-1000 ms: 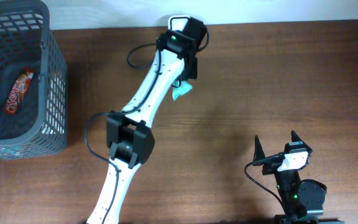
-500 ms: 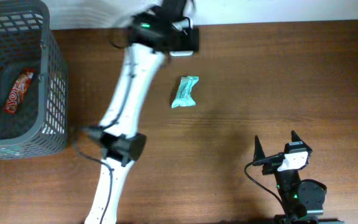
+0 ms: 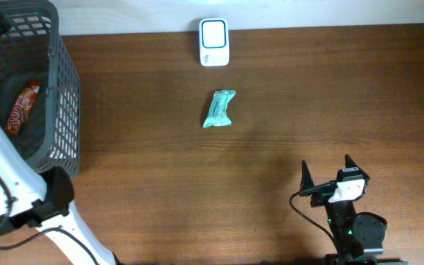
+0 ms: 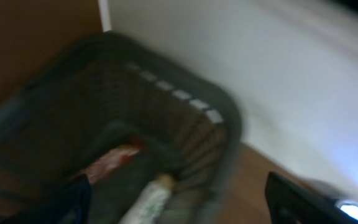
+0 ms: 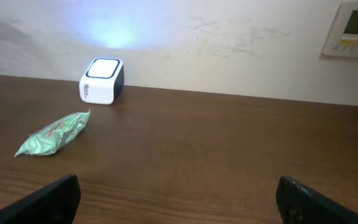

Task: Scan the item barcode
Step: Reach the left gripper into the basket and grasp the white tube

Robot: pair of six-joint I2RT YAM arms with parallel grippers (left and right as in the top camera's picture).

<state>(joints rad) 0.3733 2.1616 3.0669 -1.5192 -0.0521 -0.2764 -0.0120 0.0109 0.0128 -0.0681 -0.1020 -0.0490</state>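
overhead view: at the far left a dark mesh basket [image 3: 63,110] stands on the brown counter [image 3: 308,88], with a red wrapped bar [image 3: 22,107] lying on its floor. the white left arm [image 3: 9,173] runs up across the basket's near side. the left wrist view, blurred, looks down into the basket, and the left end effector [image 4: 178,183] is spread wide with nothing between its fingers. towards the middle, a teal packet [image 3: 218,108] lies flat on bare counter, touching nothing. its long side points roughly at the white scanner [image 3: 214,42], which sits near it at the counter's far edge. at the lower right, well apart from the packet, the right end effector [image 3: 325,165] stands fully open and empty.
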